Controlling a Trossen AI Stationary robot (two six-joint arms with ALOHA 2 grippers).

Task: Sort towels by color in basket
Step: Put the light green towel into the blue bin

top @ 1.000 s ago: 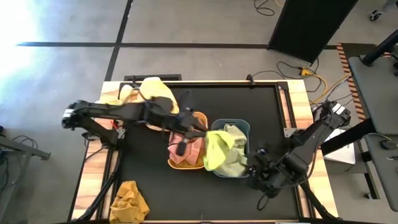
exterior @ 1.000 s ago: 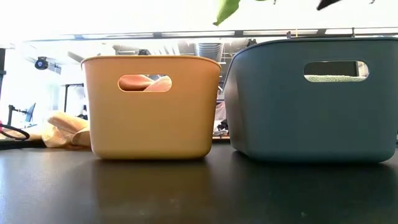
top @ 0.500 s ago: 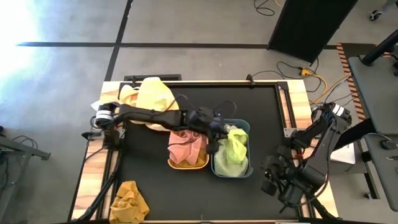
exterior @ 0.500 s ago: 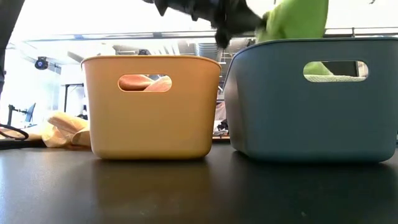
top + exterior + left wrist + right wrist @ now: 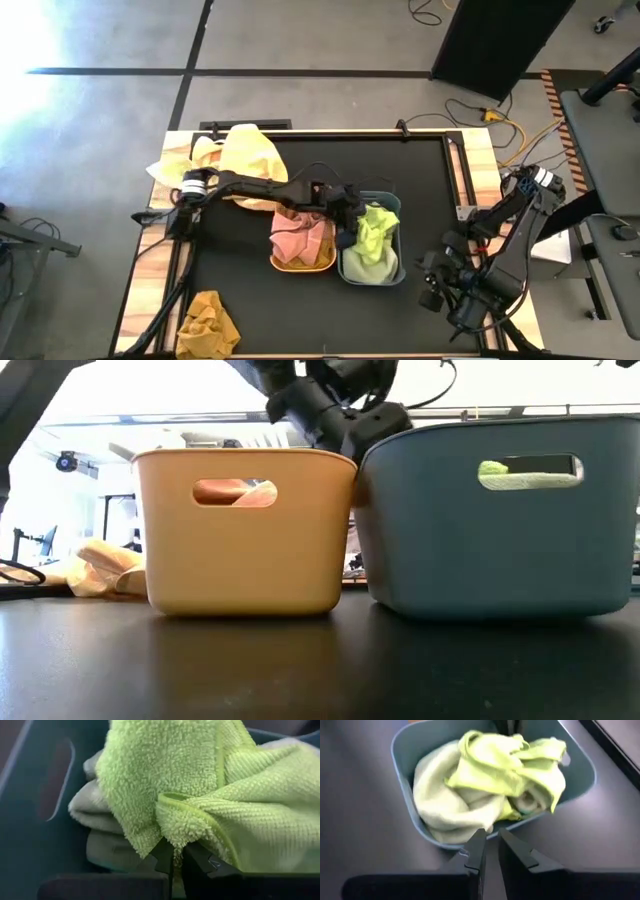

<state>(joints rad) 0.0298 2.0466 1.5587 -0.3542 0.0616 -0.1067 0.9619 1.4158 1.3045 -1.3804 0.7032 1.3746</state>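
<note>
Black bench (image 5: 230, 290), two tubs at centre. Left tool (image 5: 350, 215) sits over the blue-grey plastic tub (image 5: 344, 268), fingers pinched on the lime green terry towel (image 5: 374, 232) lying at its 3 o'clock. Right tool (image 5: 430, 285), fingers nearly together, empty, waits at 4 o'clock.

No readable text, label, brand, number or sign anywhere I look; blue tub (image 5: 394, 208) plain; orange tub (image 5: 240, 530) plain; towels bare of tags; my fingers unmarked; striped tape on floor carries no words.
</note>
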